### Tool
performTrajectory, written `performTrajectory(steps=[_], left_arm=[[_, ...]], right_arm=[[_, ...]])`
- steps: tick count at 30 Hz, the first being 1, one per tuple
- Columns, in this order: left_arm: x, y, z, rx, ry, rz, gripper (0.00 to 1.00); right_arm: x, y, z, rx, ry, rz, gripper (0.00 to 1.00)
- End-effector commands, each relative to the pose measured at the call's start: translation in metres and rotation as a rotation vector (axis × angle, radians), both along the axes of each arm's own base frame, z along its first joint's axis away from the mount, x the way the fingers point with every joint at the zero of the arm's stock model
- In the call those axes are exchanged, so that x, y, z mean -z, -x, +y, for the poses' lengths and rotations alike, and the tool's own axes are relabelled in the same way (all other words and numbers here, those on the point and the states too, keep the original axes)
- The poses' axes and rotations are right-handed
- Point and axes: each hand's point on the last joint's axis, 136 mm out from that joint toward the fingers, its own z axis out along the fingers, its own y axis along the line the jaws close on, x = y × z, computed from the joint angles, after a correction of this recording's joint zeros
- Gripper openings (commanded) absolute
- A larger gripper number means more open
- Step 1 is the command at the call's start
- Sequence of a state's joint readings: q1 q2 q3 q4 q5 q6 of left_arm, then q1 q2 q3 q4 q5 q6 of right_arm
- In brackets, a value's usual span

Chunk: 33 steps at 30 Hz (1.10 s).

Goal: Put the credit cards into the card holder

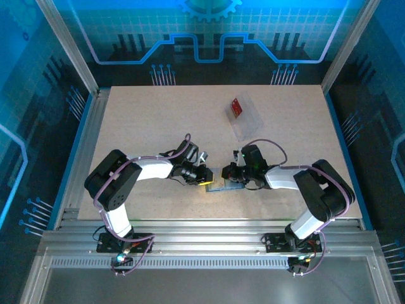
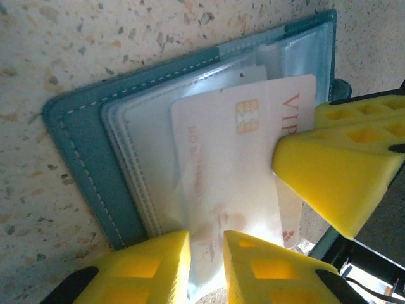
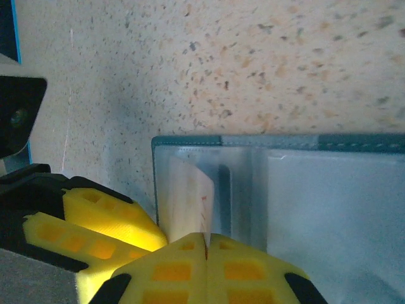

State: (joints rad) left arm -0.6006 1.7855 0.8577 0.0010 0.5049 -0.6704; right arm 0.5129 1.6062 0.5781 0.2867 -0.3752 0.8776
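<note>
The teal card holder (image 2: 82, 145) lies open on the table, clear sleeves up. It sits near the front edge, between the two arms (image 1: 223, 186). A pale credit card (image 2: 234, 158) with a chip and red lettering stands tilted, its far end among the sleeves. My left gripper (image 2: 205, 237) is part open around the card's near end. My right gripper (image 3: 205, 239) is shut, its tips pinching the card's edge. The right fingers (image 2: 329, 171) overlap the card's right side. A red credit card (image 1: 237, 106) lies farther back.
A clear plastic tray (image 1: 248, 123) holding the red card sits at the back, right of centre. Both arms crowd the front middle of the speckled table (image 1: 139, 120). Metal rails border the table's left and right sides.
</note>
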Motion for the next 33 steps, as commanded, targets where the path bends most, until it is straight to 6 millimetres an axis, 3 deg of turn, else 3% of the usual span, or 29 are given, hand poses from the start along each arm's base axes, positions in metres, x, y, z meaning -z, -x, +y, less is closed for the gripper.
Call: performTrajectory(steps=[1,9,17,25,33], left_arm=[[0.004,0.004,0.004,0.008,-0.032,0.013,0.23],[-0.014,0.003,0.0,-0.006,0.084,0.014,0.24],[-0.042,-0.006,0.008,-0.051,0.205,-0.044,0.25],[-0.035,-0.01,0.013,-0.066,0.176,-0.045,0.24],[-0.021,-0.013,0.012,-0.062,0.149,-0.027,0.16]], right_arm=[[0.022,0.018,-0.004,-0.045,0.096,0.055,0.04],[0.0,0.014,-0.011,-0.041,0.146,-0.001,0.26],[-0.009,0.012,-0.008,-0.071,0.179,-0.005,0.37],[-0.004,0.009,-0.013,-0.065,0.27,0.017,0.35],[0.0,0.008,-0.012,-0.069,0.289,0.018,0.25]])
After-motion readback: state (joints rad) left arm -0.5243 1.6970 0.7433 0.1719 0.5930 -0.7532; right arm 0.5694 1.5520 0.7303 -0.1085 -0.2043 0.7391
